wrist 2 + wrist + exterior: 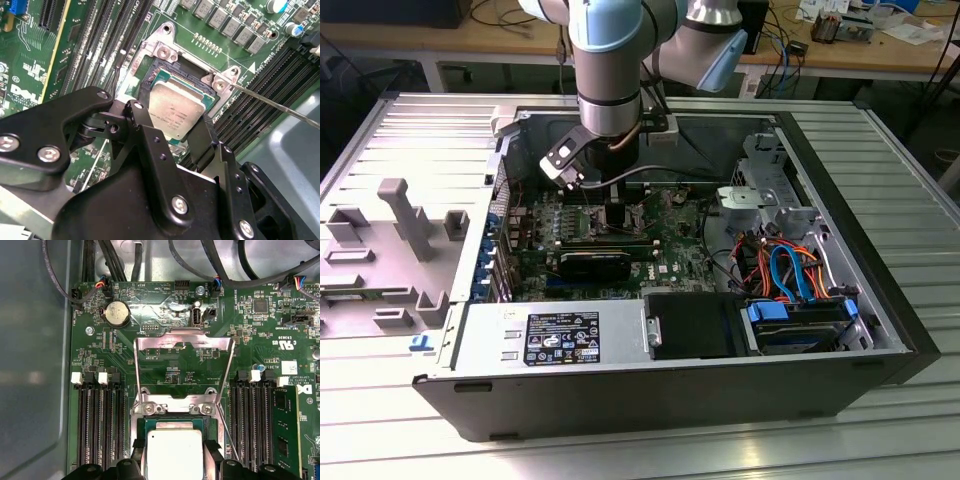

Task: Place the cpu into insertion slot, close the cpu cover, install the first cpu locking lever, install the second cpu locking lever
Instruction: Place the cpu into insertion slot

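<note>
Gripping cpu (175, 107) by opposite edges, gripper (172, 120) hangs straight above insertion slot (175, 65) — chip level within socket frame, cpu cover (182, 342) open beyond.

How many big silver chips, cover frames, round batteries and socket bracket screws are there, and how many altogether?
Silver-grey square cpu chip: 1
Thin silver hinged cpu cover frame: 1
Round silver coin battery: 1
Silver screws on the socket bracket: 2
Total: 5
</note>
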Action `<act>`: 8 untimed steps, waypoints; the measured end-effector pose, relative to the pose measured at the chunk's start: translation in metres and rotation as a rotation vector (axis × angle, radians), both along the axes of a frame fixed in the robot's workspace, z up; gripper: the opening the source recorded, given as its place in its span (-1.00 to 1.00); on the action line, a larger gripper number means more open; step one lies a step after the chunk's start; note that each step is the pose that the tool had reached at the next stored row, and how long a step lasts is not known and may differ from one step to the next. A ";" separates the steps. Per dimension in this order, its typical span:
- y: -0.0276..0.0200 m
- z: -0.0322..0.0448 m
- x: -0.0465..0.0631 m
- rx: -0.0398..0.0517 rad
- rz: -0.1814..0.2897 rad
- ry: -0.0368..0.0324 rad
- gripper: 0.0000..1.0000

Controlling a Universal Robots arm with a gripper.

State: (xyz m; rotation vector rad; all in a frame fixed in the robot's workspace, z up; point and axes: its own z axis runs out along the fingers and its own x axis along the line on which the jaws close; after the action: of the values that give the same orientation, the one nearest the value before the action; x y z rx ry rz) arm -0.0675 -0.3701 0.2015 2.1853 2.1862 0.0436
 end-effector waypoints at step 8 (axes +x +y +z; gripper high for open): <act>0.0001 -0.0004 -0.001 0.0004 0.000 -0.0002 0.08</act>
State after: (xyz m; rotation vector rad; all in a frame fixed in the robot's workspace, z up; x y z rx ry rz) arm -0.0688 -0.3700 0.2011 2.1857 2.1860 0.0442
